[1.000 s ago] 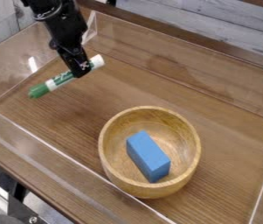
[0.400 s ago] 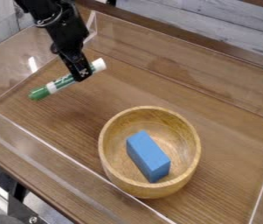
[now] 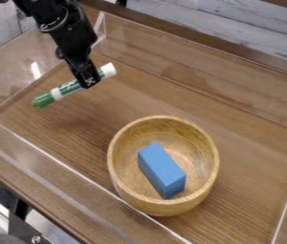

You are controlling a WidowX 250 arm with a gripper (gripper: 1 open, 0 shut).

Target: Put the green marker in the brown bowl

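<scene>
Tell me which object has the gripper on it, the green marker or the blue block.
The green marker, left of the bowl; the blue block lies inside the bowl, away from the gripper.

Before you, the marker (image 3: 70, 89) pairs a white-ended dark green barrel with a dark green cap, set against the warm brown wood grain of the tabletop (image 3: 79, 132). Toward the tabletop's near edge, you see a solid blue block (image 3: 162, 171) inside a pale, yellowish-brown bowl (image 3: 123, 151). Your gripper (image 3: 87, 81) is black, and a darker reddish-brown band colors the tabletop's far edge.
</scene>
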